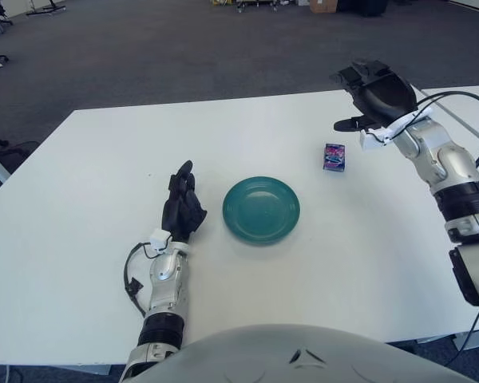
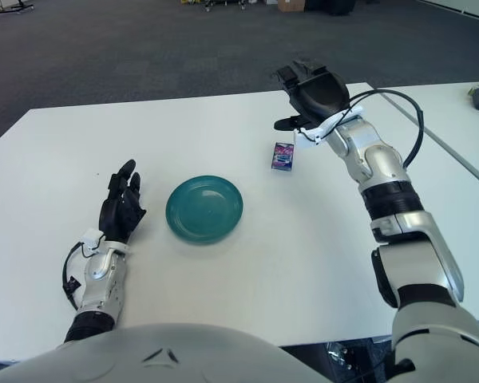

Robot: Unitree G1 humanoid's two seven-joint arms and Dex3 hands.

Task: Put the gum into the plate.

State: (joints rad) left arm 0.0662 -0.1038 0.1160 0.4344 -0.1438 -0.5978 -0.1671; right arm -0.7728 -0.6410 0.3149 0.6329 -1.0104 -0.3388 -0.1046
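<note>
The gum [image 1: 334, 156] is found lying on the white desk [image 1: 80, 183], to the right of the teal plate [image 1: 261, 209] and well apart from it. The right hand [image 1: 373, 92] is raised beyond the gum, fingers spread wide, nothing held. The left hand [image 1: 182, 210] is seen left of the plate, fingers extended and relaxed, nothing held.
</note>
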